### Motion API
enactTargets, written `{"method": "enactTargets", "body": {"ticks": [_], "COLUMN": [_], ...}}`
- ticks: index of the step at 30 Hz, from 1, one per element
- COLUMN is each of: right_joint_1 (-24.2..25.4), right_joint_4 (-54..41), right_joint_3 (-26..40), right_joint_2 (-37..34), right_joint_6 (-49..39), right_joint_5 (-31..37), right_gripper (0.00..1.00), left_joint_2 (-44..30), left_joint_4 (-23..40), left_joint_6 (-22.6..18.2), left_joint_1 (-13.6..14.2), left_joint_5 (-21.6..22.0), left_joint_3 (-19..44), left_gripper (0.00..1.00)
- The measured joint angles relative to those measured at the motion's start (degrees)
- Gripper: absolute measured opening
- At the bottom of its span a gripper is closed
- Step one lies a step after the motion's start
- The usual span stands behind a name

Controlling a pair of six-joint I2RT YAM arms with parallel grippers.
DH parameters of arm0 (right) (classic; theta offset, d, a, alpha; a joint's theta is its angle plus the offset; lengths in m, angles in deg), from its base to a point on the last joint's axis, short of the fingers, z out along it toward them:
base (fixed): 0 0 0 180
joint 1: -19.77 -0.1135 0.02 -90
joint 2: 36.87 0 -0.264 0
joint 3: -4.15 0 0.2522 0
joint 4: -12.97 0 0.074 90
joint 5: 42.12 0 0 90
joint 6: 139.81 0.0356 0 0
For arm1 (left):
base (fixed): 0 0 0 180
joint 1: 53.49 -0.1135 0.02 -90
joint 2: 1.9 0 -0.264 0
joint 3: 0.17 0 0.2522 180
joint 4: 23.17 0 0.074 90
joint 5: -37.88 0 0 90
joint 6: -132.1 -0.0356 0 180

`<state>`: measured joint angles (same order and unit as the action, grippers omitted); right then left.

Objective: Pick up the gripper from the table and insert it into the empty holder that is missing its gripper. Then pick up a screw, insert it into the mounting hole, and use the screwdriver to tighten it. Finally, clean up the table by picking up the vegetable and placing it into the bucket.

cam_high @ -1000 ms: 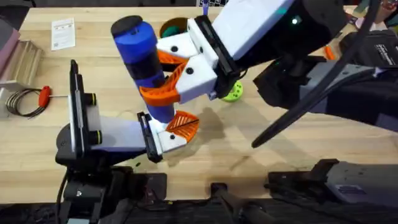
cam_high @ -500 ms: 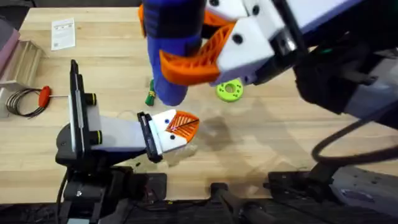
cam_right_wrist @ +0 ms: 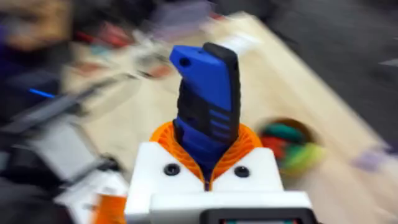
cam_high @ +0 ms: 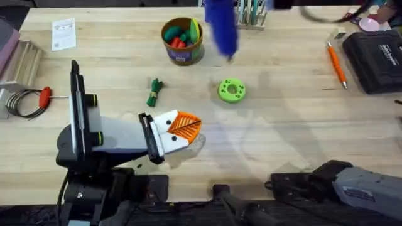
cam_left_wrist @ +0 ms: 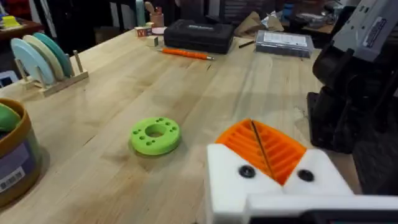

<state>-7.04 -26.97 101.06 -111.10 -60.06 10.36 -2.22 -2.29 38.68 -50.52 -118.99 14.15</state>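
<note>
R gripper (cam_right_wrist: 207, 177) has swung the screwdriver (cam_right_wrist: 205, 112) up and off the holder (cam_high: 164, 133) toward the far table edge; fingers clamped on it. So tightening looks done imo. Orange gripper (cam_high: 184, 125) sits in the holder. L one: can't tell open or shut. Next: veg (cam_high: 154, 91), lying apart from the bucket (cam_high: 182, 41), needs binning.

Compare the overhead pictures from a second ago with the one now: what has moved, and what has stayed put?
The right end effector, shut on the blue screwdriver, has carried it up from the holder toward the far edge. The green vegetable, bucket and green disc stayed put.
</note>
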Motion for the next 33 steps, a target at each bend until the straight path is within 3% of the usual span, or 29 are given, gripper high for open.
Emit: {"method": "enactTargets", "body": {"ticks": [3, 8, 15, 23, 33], "right_joint_1": [0.0, 0.9, 6.3, 13.4, 20.9], "right_joint_4": [-8.4, -23.4, -41.7, -39.5, -27.9], "right_joint_3": [5.1, 6.7, 6.7, 5.2, -7.7], "right_joint_2": [0.3, 0.8, -6.1, -17.7, -26.9], "right_joint_6": [-8.1, -18.5, -35.2, -47.0, -56.4], "right_joint_5": [11.9, 26.4, 34.2, 36.9, 44.0], "right_gripper": [0.020, 0.020, 0.020, 0.020, 0.020], "left_joint_2": [0.0, 0.0, 0.0, 0.0, 0.0], "left_joint_4": [0.0, 0.0, 0.0, 0.0, 0.0], "left_joint_6": [0.0, 0.0, 0.0, 0.0, 0.0], "left_joint_1": [0.0, 0.0, 0.0, 0.0, 0.0], "left_joint_5": [0.0, 0.0, 0.0, 0.0, 0.1], "left_joint_3": [0.0, 0.0, 0.0, 0.0, 0.0], "left_gripper": [0.010, 0.010, 0.010, 0.010, 0.010]}}
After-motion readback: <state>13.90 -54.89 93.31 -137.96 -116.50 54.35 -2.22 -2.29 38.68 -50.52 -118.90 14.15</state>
